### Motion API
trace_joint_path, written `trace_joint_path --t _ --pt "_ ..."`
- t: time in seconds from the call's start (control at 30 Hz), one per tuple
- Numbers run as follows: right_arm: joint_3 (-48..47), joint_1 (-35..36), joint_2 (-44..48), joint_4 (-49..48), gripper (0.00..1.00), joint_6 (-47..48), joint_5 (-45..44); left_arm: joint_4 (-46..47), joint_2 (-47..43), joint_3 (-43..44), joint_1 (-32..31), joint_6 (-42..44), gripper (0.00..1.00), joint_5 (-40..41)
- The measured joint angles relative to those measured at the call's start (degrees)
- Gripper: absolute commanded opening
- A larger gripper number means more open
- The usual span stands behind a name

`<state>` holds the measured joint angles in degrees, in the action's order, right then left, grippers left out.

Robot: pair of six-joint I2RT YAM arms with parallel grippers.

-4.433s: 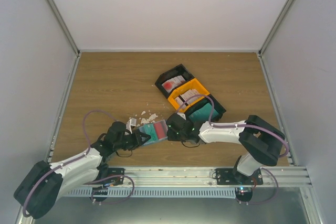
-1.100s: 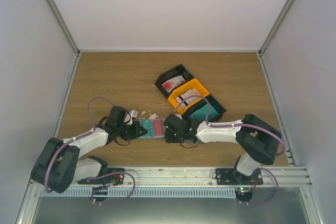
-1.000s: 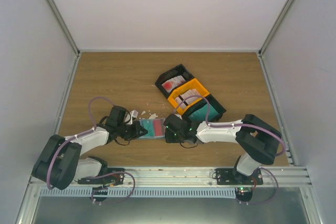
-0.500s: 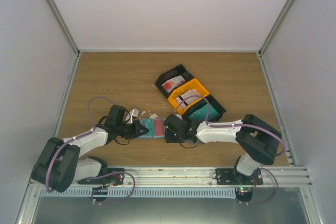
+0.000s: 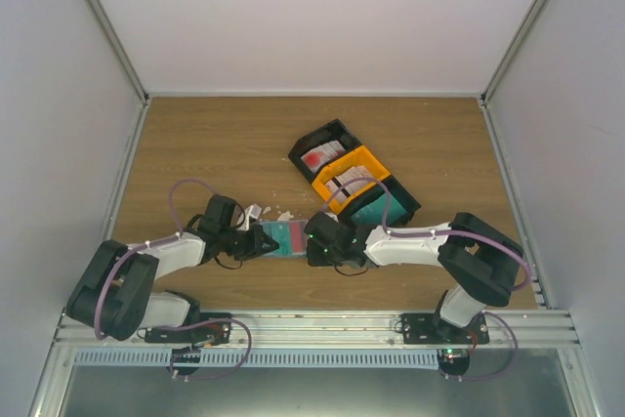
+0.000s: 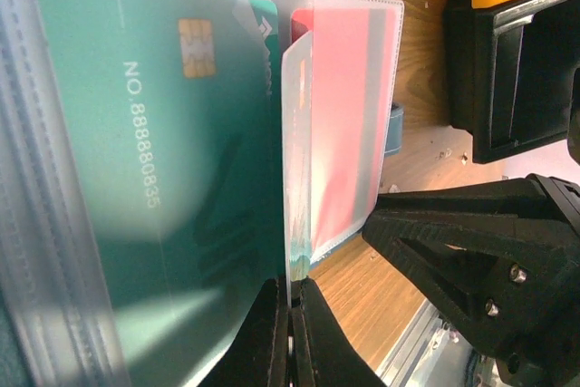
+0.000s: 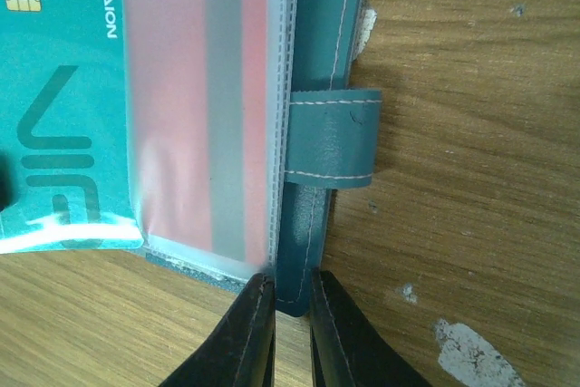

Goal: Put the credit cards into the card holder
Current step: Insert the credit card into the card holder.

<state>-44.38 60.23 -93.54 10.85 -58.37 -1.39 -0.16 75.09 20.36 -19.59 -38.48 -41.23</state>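
The card holder [image 5: 284, 237] lies open on the table between my two grippers. Its clear sleeves hold a teal-green credit card [image 6: 154, 178] and a red card [image 6: 349, 106]. My left gripper [image 6: 290, 292] is shut on the edge of one clear sleeve, which stands upright between the two cards; it also shows in the top view [image 5: 259, 241]. My right gripper [image 7: 290, 285] is part open around the holder's teal cover edge [image 7: 313, 224], just below its strap loop [image 7: 331, 138]; it also shows in the top view [image 5: 309, 240]. The teal card [image 7: 63, 133] and red card [image 7: 204, 106] show beside that edge.
Three joined trays stand behind the holder: a black one [image 5: 322, 150] with red-and-white cards, an orange one [image 5: 350, 175] with whitish cards, and a black one [image 5: 383, 204] with teal cards. Torn white scraps [image 5: 266, 213] lie by the left gripper.
The holder came down from a tilted hold to lie flat between the grippers and shifted slightly left. The left arm folded in closer. The left gripper stayed shut, and the right one closed further but is still part open.
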Motion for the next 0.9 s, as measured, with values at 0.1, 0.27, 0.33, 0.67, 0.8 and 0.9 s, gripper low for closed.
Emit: trace_joint_path --t 0.1,0.27,0.33,0.67,0.8,0.9 --pt "0.00 0.00 -0.04 0.00 0.14 0.00 0.00 1.18 1.22 0.00 0.04 0.11 0.00 -0.52" --pt "0.00 0.00 -0.07 0.00 0.14 0.00 0.00 1.27 1.92 0.04 0.04 0.57 0.00 0.11" --pt "0.00 0.00 -0.07 0.00 0.14 0.00 0.00 1.05 1.90 0.13 0.04 0.68 0.00 0.50" --pt "0.00 0.00 -0.11 -0.20 0.14 0.00 0.02 0.87 1.68 0.83 0.04 0.81 0.00 3.32" --pt "0.00 0.00 -0.15 -0.24 0.14 0.00 0.04 1.55 1.97 0.98 0.04 0.76 0.00 3.82" --pt "0.00 0.00 -0.17 -0.26 0.13 0.00 0.04 2.78 3.13 0.98 0.02 0.55 0.00 3.48"
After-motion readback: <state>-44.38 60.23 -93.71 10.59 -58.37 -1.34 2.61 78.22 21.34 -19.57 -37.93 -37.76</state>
